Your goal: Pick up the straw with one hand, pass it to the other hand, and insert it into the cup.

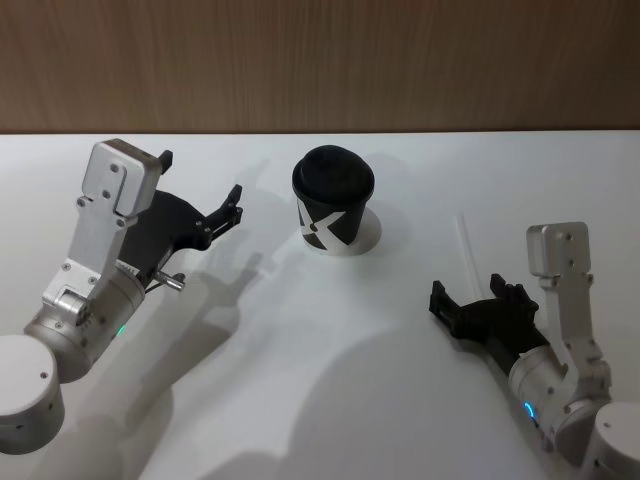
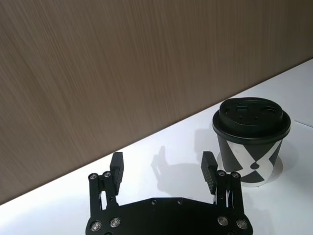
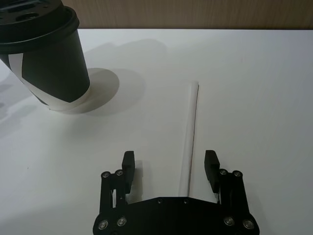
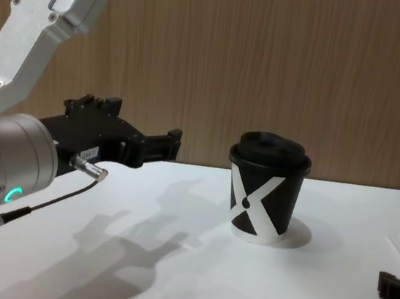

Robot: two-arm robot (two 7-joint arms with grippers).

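The straw (image 3: 191, 117) lay flat right of the cup (image 1: 333, 205), apart from it. My right gripper (image 3: 169, 159) was open astride the straw's end, not gripping; my left gripper (image 2: 162, 164) was open, left of the cup.

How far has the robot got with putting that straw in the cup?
Nothing looks finished yet. The straw lies flat on the table, right of the cup. In hand: the right gripper, open, is poised at its near end. The left gripper hovers open beside the cup. Left: grasp, handover, insertion.
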